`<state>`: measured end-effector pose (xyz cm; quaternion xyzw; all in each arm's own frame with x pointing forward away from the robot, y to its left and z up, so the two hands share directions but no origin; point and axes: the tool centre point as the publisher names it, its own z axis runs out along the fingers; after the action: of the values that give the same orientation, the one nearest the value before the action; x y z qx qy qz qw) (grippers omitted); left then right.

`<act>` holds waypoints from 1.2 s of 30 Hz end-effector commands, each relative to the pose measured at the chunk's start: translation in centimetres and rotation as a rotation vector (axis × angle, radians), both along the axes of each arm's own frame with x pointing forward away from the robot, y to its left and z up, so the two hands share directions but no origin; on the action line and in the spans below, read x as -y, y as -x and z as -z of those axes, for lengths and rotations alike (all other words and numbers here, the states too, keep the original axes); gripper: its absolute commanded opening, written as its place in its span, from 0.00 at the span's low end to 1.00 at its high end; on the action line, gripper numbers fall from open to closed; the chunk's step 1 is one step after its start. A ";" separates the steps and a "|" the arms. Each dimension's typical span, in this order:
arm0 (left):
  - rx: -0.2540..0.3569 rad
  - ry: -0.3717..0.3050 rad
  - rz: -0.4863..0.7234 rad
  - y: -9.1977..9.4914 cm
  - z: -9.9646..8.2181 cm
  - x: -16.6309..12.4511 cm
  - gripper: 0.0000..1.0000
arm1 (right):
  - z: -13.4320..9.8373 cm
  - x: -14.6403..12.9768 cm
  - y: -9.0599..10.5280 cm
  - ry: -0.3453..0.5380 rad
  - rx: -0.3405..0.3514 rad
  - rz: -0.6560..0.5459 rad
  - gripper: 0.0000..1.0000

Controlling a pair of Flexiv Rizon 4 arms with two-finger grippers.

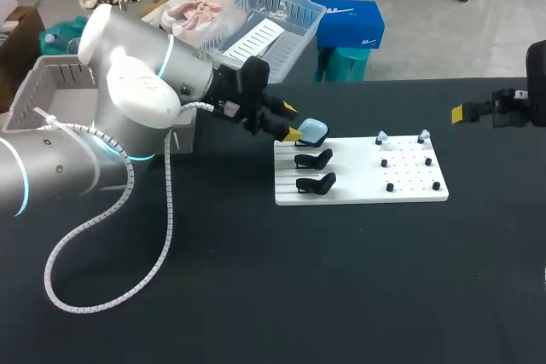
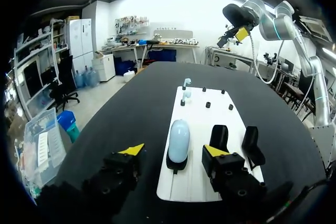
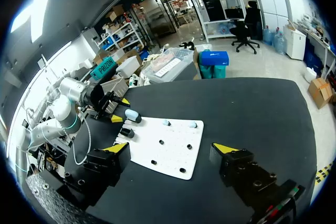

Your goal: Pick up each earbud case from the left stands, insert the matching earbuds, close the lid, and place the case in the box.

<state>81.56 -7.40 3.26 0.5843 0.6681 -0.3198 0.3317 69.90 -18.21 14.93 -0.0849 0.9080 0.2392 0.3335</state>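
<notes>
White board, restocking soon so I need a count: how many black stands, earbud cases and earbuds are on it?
black stands: 3
earbud case: 1
earbuds: 2
total: 6

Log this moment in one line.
left jaws open at case | case on stand | right jaws open, clear of board

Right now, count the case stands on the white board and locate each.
3, in a row at the left end of the white board. The rear stand holds a light blue earbud case; the middle stand and front stand are empty.
</notes>
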 end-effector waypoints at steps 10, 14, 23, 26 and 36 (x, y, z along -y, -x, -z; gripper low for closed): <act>0.001 0.004 0.005 0.3 0.7 0.6 0.63 | 0.0 0.1 0.0 -0.002 0.000 -0.004 1.00; 0.004 0.007 -0.002 0.2 0.8 1.0 0.53 | 0.0 0.1 0.0 -0.002 0.000 -0.004 1.00; 0.007 0.014 -0.007 0.1 1.0 1.5 0.47 | 0.0 0.1 0.0 -0.002 0.000 -0.004 1.00; 0.004 0.014 -0.002 0.1 1.1 1.6 0.45 | 0.0 0.1 0.0 -0.002 0.000 -0.004 1.00; -0.003 0.014 0.003 0.1 1.3 1.9 0.44 | 0.0 0.1 0.0 -0.002 0.000 -0.004 1.00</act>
<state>81.19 -9.16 2.06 0.5814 0.6665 -0.3247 0.3352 69.90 -18.21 14.92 -0.0849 0.9080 0.2392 0.3334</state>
